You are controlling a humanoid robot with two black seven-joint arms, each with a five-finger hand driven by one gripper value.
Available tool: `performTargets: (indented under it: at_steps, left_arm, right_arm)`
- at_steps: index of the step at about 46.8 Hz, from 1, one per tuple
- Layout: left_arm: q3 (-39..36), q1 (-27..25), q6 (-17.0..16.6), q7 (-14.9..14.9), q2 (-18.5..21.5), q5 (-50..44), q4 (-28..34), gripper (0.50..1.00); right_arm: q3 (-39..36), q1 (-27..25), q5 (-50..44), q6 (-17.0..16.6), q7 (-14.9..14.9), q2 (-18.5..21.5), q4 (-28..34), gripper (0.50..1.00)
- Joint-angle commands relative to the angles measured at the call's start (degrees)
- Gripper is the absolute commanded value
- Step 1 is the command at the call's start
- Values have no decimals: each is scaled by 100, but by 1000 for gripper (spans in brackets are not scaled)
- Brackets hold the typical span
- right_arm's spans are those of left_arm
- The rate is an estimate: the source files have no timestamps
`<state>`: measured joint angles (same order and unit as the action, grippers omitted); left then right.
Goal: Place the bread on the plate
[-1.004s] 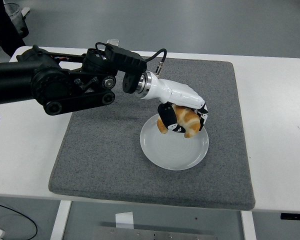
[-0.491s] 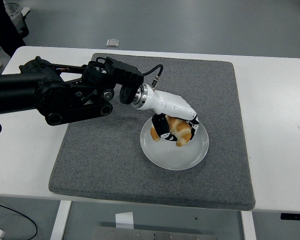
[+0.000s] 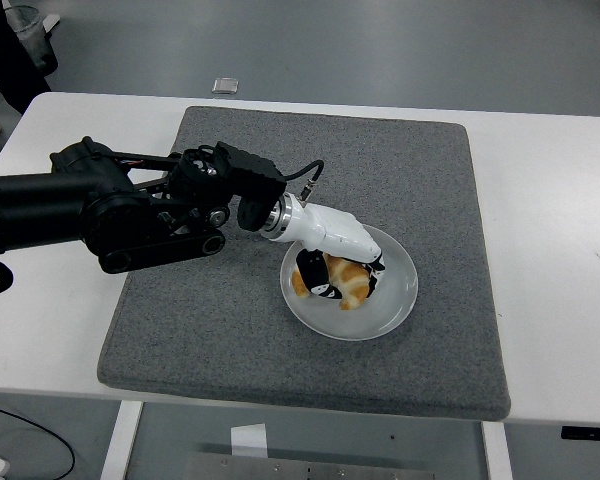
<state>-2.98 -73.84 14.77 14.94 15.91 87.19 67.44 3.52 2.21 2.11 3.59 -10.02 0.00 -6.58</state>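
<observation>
— Bread (image 3: 346,282): where is it relative to the plate (image 3: 395,300)?
— It sits over the plate's left half, low enough to look as if it rests on the white surface, though actual contact I cannot tell. It is a golden-brown, croissant-like piece.
— And the left hand (image 3: 332,268)?
— It is wrapped around the bread. The white palm lies on top of it, and black-tipped fingers (image 3: 310,272) curl down its left side, toward the plate's left rim. So the hand is closed on the bread, gripping it.
— Where does the arm come from?
— The black left arm (image 3: 100,205) reaches in from well left of the plate, crossing the grey mat (image 3: 230,330), with a short black cable looping near the wrist.
— What does the plate stand on?
— On that grey mat, somewhat right of the mat's middle. The mat lies on the white table (image 3: 560,250).
— Anything beyond the plate?
— A small pale square object (image 3: 223,85) lies on the floor past the table's far edge, well apart from the plate.
</observation>
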Motion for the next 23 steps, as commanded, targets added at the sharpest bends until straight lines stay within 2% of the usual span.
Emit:
performTargets:
  at_steps: [1, 23]
  left_arm:
    - [0, 1, 0, 0, -9, 0, -12, 500]
    - [8, 115, -9, -8, -17, 167, -56, 500]
  right_arm:
    - [0, -1, 0, 1, 0, 0, -1, 932]
    - [0, 7, 0, 1, 0, 0, -1, 932]
